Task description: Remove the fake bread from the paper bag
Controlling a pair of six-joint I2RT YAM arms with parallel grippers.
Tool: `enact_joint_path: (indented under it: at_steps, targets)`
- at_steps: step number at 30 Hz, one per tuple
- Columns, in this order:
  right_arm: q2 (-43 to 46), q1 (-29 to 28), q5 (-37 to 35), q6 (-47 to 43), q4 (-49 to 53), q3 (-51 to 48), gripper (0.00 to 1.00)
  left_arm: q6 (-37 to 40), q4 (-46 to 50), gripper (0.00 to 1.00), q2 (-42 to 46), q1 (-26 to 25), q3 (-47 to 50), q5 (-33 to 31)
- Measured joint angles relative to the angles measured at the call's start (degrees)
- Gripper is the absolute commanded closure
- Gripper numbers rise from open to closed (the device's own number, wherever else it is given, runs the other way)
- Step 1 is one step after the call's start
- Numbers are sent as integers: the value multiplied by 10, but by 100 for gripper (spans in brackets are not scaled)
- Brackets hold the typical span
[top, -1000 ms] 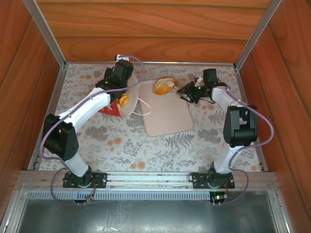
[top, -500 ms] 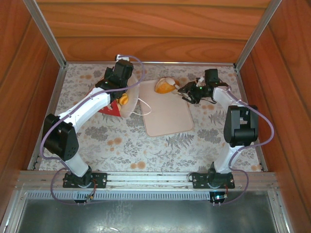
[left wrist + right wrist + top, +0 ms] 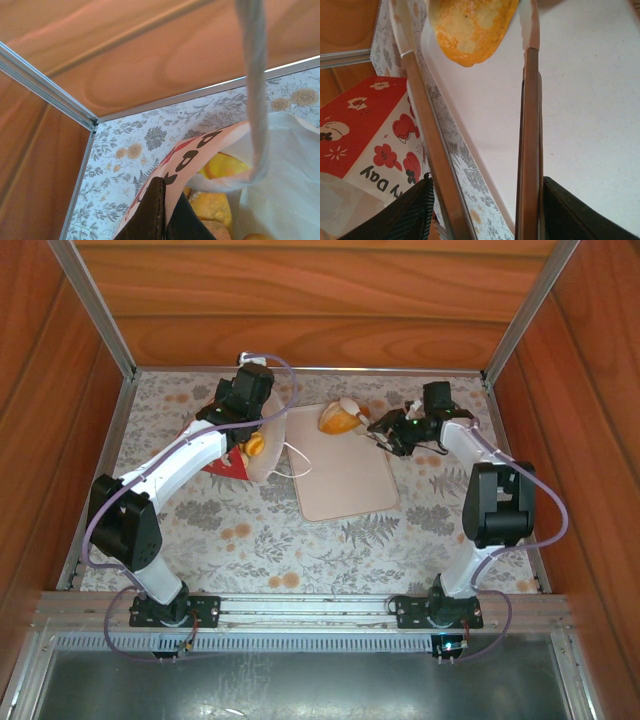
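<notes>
Left gripper is clamped on the paper bag rim, with more fake bread inside. Further out, the right gripper holds tongs spread loose around one piece lying on the tray. Looks like drop-off to me. Next it needs to back off and reach into the bag.

Beige tray on a floral surface, wooden walls around.
The tray lies flat near the middle; aluminium rails run up the far corners; a grey metal trough spans the near edge.
</notes>
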State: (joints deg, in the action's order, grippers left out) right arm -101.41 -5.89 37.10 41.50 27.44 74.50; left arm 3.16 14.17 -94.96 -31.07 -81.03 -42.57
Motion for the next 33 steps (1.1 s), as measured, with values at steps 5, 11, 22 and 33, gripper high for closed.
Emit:
enact_joint_path:
  at_steps: [5,11,22,33]
  targets:
    - [27,0,0,-5,8,-6,41,0,0,100,0,0,0,0]
    - [40,0,-2,-6,7,-33,42,-2,0,100,0,0,0,1]
    - [55,-30,-80,-59,45,-66,40,-5,0,100,2,0,0,9]
    - [182,-169,-263,-163,18,-167,0,-6,1,100,3,0,0,14]
